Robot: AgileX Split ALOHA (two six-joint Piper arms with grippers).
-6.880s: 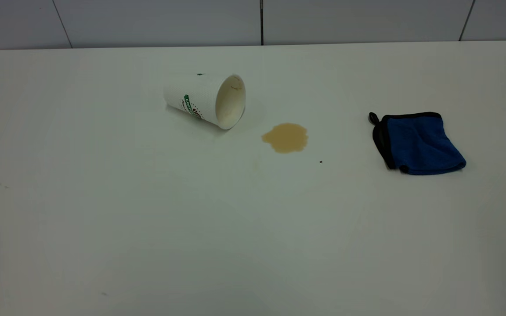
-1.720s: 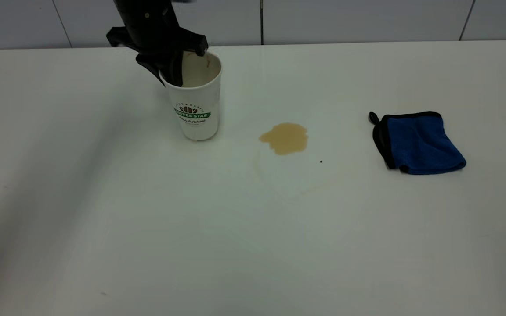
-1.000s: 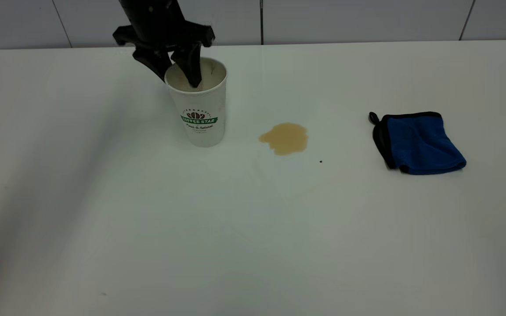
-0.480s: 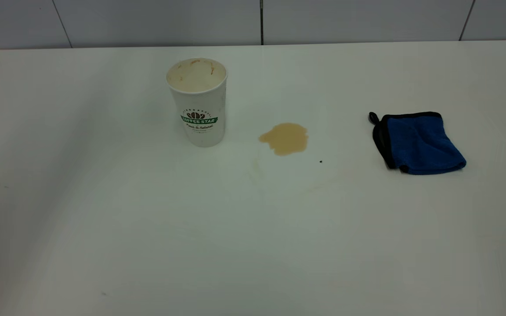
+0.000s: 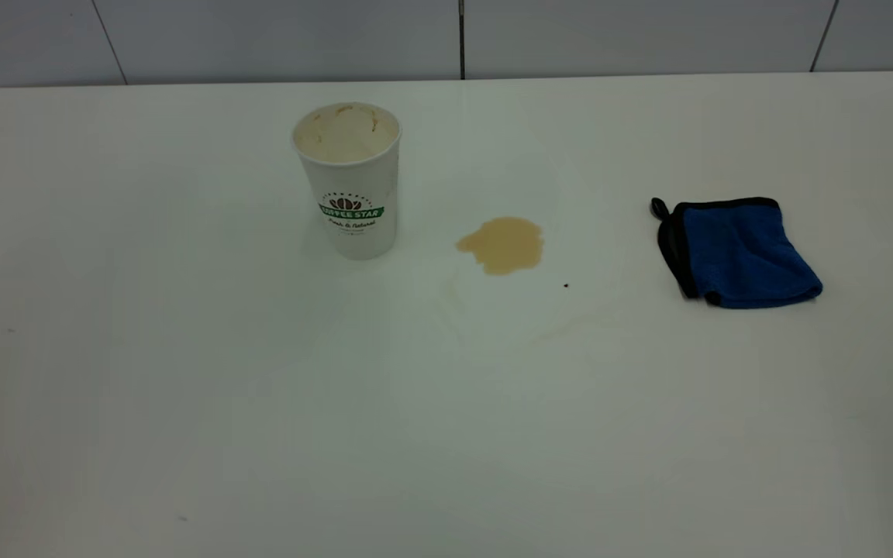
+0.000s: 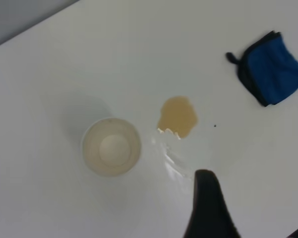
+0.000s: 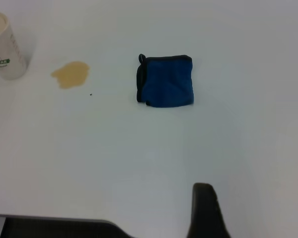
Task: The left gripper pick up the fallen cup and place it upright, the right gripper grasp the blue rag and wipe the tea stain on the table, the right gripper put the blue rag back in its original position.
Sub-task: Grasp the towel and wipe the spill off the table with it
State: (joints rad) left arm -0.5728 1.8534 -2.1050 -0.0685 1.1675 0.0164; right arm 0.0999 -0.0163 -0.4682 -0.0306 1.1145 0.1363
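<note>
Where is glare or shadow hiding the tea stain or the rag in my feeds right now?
Exterior view: even light, the tea stain and the blue rag read cleanly; faint wet sheen below the stain. Left wrist view: bright glints along the stain's edge, soft shadow beside the cup. Right wrist view: the rag is crisp, no glare on it.

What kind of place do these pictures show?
Probably a lab test bench: a plain white table against a bare panelled wall, holding only a paper cup, a tea stain and a blue rag.
</note>
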